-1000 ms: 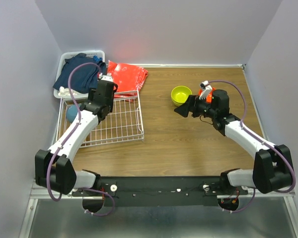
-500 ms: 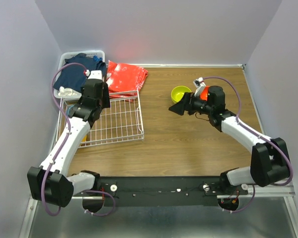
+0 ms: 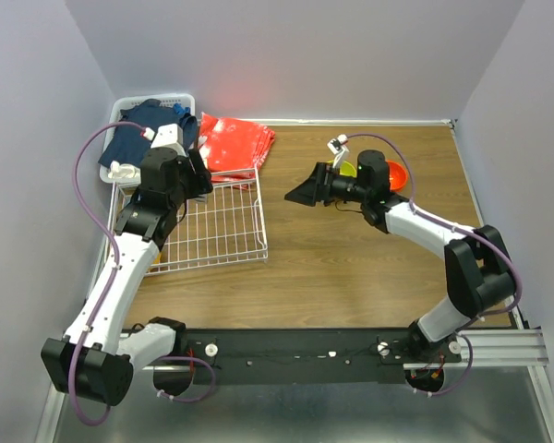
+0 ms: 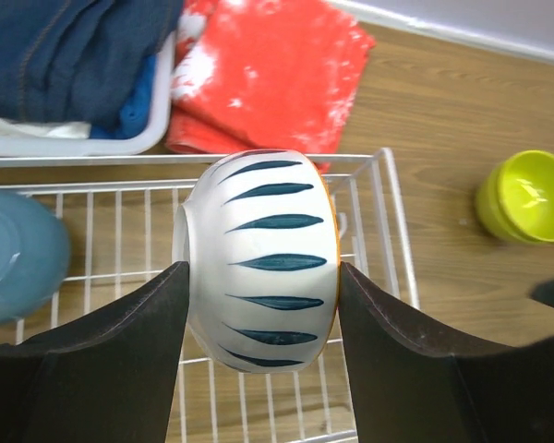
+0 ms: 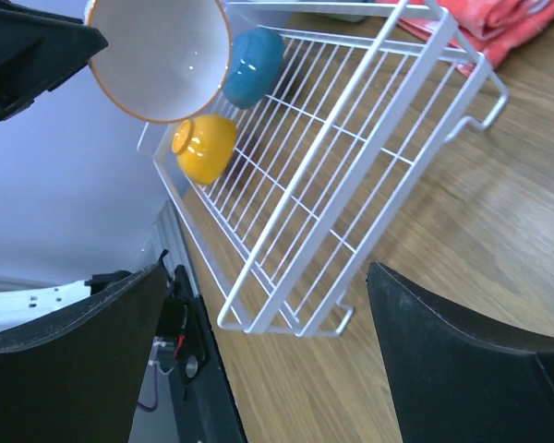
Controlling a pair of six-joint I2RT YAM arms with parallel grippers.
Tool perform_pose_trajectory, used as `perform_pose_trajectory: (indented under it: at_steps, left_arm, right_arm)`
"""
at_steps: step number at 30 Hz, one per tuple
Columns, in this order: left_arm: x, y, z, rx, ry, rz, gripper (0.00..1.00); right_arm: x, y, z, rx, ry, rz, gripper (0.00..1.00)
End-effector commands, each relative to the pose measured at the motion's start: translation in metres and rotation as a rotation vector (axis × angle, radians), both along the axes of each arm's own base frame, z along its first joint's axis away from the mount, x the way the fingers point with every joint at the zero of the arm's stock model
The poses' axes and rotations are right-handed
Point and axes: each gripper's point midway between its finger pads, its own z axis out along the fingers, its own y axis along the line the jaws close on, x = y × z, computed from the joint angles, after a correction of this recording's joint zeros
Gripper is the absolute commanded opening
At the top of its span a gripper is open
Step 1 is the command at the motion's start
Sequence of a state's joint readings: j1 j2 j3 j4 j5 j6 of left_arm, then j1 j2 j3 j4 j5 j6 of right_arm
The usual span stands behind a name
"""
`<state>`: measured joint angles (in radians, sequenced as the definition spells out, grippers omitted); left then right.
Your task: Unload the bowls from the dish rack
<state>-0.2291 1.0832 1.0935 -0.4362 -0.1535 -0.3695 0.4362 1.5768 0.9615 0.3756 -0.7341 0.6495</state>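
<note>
Light is bright and even, shadows are soft, and the red cloth [image 3: 238, 143] at 11 o'clock glows overexposed.

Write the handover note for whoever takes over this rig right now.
Left gripper: shut on the white striped bowl, held on its side over the dish rack.
Right gripper: open, empty, pointing toward the rack.
Done: lime green bowl and red-orange bowl are out on the table, by the right arm.
In the rack: blue bowl and yellow-orange bowl, at its left side.
Left to do: set the white bowl on the table, then unload those two.
</note>
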Motion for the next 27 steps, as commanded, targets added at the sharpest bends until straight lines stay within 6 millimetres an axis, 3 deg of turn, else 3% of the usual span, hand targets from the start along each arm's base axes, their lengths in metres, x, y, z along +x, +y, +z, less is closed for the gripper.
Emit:
perform_pose_trajectory:
  at_steps: [1, 11, 18, 24, 27]
  left_arm:
    - [-0.001, -0.029, 0.052, -0.186, -0.164, -0.106, 0.00]
    - [-0.018, -0.080, 0.074, -0.502, -0.210, -0.307, 0.00]
    - [-0.027, -0.100, 0.078, -0.646, -0.211, -0.392, 0.00]
    - [-0.032, -0.107, 0.077, -0.691, -0.214, -0.418, 0.00]
    - [-0.032, -0.109, 0.068, -0.690, -0.195, -0.417, 0.00]
  right_arm:
    - [0.006, 0.024, 0.025, 0.104, -0.008, 0.066, 0.97]
    - [0.016, 0.062, 0.039, 0.170, -0.007, 0.145, 0.95]
    - [0.021, 0.086, 0.030, 0.192, 0.017, 0.192, 0.88]
    - [0.023, 0.101, 0.023, 0.209, 0.034, 0.222, 0.70]
    - [0.020, 0.103, 0.020, 0.203, 0.038, 0.230, 0.48]
